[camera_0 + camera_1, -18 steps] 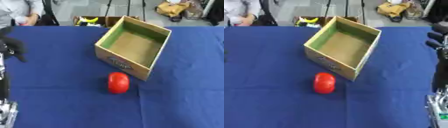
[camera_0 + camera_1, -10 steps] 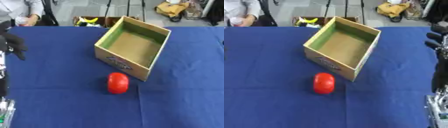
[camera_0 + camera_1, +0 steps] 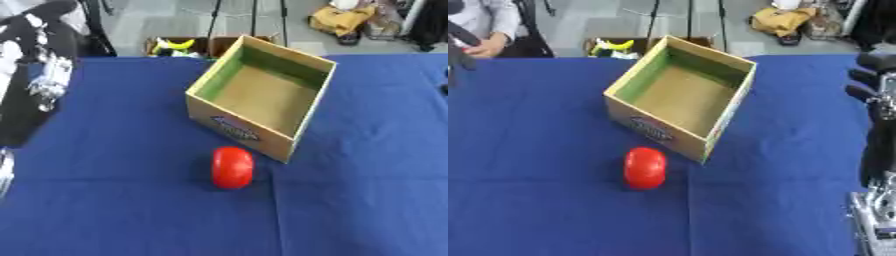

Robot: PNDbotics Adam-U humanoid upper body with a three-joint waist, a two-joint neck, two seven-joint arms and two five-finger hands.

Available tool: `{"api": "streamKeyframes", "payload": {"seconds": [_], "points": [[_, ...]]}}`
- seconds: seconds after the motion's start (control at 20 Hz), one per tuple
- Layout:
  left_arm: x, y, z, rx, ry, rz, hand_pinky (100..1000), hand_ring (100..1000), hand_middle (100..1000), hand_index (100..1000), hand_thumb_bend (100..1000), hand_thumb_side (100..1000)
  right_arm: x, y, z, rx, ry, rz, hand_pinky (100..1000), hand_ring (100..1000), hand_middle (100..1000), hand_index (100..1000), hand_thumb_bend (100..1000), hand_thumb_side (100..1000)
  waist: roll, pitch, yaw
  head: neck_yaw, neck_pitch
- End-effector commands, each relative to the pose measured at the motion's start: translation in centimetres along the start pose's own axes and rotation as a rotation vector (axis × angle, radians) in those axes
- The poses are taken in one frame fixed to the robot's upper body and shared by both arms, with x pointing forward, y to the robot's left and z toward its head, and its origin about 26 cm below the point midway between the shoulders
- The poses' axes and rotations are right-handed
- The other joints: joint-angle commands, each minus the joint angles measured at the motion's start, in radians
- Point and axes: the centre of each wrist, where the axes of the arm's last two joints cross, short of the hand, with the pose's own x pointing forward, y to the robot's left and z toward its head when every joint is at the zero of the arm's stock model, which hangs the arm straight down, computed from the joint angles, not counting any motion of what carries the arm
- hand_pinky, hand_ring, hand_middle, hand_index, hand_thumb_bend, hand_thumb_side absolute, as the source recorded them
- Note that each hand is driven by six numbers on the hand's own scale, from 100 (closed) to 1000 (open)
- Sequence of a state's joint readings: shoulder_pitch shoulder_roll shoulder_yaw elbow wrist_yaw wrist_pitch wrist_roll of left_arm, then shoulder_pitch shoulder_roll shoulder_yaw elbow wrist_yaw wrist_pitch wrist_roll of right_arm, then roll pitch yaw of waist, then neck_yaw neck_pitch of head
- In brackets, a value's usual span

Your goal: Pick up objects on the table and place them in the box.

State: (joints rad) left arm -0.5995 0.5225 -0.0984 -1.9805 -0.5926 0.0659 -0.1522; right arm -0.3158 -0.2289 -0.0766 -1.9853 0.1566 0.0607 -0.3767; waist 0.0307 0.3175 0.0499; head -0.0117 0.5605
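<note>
Black robot arms with silver fittings.
The left arm (image 3: pixel 35 75), at nine to ten o'clock, is black with blurred silver-white patches; the right hand (image 3: pixel 874 75), at three o'clock, shows rounded black segments above a silver-grey metal piece.

The left hand (image 3: pixel 39 75) was blurred and cut off by the frame's left edge; finger posture was indeterminate. The right hand (image 3: pixel 874 85) was cut off at the right edge. The box (image 3: pixel 262 97) label was illegible.
</note>
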Motion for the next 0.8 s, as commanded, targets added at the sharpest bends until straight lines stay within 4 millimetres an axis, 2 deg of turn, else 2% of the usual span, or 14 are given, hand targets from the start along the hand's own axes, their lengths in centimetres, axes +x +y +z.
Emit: {"api": "streamKeyframes", "payload": {"seconds": [0.05,0.25,0.3,0.35,0.8], "points": [[1.2,1.4,-1.1,-0.105,-0.044,-0.109,341,540,671,917,191,1000,0.5,-0.3,-0.3,0.011,-0.028,0.016,765,796,771,782,100,1000,0.002,-0.024,0.0,0.001,-0.001],[2.9,1.6,-2.6,-0.277,-0.098,-0.188,390,616,761,929,172,1000,0.5,-0.3,-0.2,0.015,-0.025,0.018,765,797,771,782,100,1000,0.004,-0.026,-0.002,0.003,-0.005],[3.4,1.7,-2.9,-0.325,-0.112,-0.206,396,624,768,931,358,1000,0.5,-0.3,-0.2,0.016,-0.024,0.018,765,797,771,782,100,1000,0.004,-0.026,-0.002,0.004,-0.006],[3.8,1.7,-3.3,-0.37,-0.128,-0.216,398,625,772,936,197,1000,0.4,-0.3,-0.2,0.017,-0.023,0.019,765,797,771,782,100,1000,0.005,-0.027,-0.003,0.006,-0.008],[7.1,1.0,-5.0,-0.639,-0.245,-0.196,438,654,808,957,272,1000,0.4,-0.3,0.0,0.024,-0.015,0.023,766,797,771,782,100,1000,0.016,-0.027,-0.01,0.016,-0.018]]}}
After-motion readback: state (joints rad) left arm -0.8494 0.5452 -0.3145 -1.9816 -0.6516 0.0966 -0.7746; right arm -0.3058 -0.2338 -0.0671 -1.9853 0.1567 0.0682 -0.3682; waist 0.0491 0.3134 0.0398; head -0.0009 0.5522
